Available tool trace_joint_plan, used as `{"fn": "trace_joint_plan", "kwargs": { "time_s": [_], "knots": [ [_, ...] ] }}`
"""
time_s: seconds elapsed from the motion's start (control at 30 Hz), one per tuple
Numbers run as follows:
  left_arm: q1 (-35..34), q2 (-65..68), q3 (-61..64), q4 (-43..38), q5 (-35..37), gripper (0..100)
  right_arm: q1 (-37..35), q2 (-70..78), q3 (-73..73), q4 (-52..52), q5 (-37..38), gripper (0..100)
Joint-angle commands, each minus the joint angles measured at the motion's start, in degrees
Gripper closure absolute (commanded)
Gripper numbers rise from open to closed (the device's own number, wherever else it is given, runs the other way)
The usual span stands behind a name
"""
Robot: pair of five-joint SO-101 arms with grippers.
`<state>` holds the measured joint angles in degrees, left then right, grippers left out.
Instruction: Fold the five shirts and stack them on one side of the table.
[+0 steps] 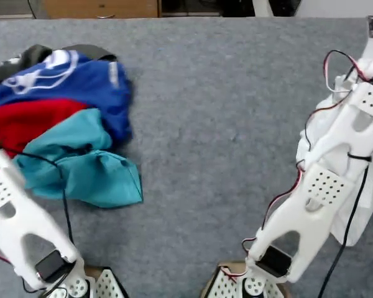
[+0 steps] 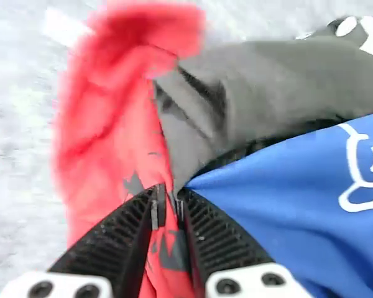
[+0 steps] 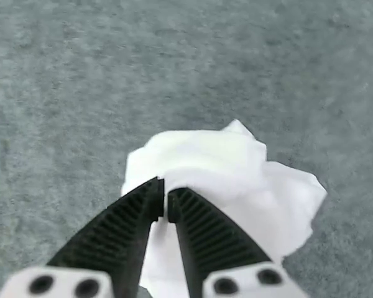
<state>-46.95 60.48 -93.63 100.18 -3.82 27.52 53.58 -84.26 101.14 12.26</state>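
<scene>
A heap of shirts lies at the table's left: a blue shirt [image 1: 81, 77] with white print, a red shirt [image 1: 31, 121], a teal shirt [image 1: 87, 161] and a dark grey shirt [image 1: 34, 56] at the back. My left gripper [image 2: 168, 208] is shut on a fold of the red shirt [image 2: 105, 124], beside the grey shirt [image 2: 267, 93] and the blue shirt [image 2: 286, 205]. At the right side my right gripper [image 3: 163, 198] is shut on a crumpled white shirt [image 3: 224, 167], which bunches under the right arm [image 1: 323, 186] in the high view.
The grey carpeted table [image 1: 217, 124] stretches wide and bare between the heap and the white shirt. A wooden cabinet [image 1: 99, 7] stands past the far edge. Red and black cables [image 1: 336, 62] loop off the right arm.
</scene>
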Motion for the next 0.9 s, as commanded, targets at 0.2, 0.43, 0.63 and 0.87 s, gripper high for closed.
{"fn": "trace_joint_plan", "kwargs": {
  "time_s": [0.2, 0.43, 0.63, 0.87],
  "knots": [
    [0.5, -16.2, 8.1, 0.9, -3.3, 82, -8.9, -0.7, -6.0, 1.0, -0.4, 99.6],
    [13.6, -38.7, 30.5, 0.8, -3.4, 74, -12.7, -0.7, -10.2, 1.1, -0.4, 99.6],
    [24.0, -61.4, 61.1, 0.8, -5.5, 71, -12.6, -1.6, -11.2, 1.2, -0.5, 99.6],
    [25.8, -80.1, 99.2, 0.5, -3.6, 71, -13.1, -6.4, -11.2, 1.2, -0.5, 99.6]
  ]
}}
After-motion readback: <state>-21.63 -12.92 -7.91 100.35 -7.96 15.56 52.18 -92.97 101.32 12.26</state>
